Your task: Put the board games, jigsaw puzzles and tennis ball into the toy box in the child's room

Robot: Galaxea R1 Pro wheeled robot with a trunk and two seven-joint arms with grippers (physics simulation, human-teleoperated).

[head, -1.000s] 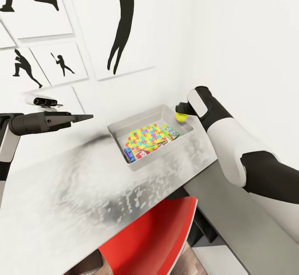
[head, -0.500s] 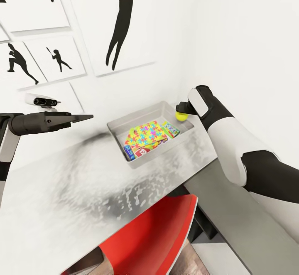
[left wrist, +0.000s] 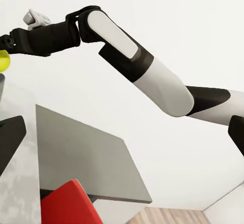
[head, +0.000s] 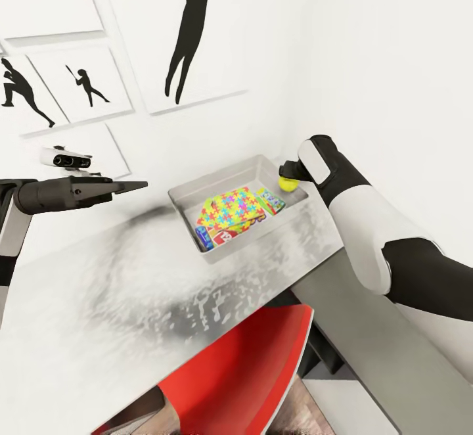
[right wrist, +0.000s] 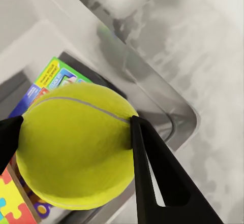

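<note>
The yellow-green tennis ball point(head: 287, 183) point(right wrist: 76, 142) hangs over the right corner of the light grey toy box point(head: 257, 238), just above its rim. My right gripper point(head: 286, 182) point(right wrist: 76, 132) is shut on it, one black finger point(right wrist: 157, 173) on each side. Inside the toy box lie a jigsaw puzzle point(head: 230, 206), board games point(head: 222, 238) beneath it, and another board game point(head: 270, 200) point(right wrist: 51, 76) under the ball. My left gripper point(head: 141, 186) hovers left of the box above the table point(head: 98, 303), its finger gap hidden.
The white wall with black silhouette pictures point(head: 190, 34) stands close behind the toy box. A red chair point(head: 243, 369) sits under the table's front edge. The lower dark grey table section point(head: 368, 343) runs beneath my right arm point(left wrist: 152, 82).
The camera has shifted a little, so the wall pictures sit higher in view. Both arms, the ball and the toy box hold their places.
</note>
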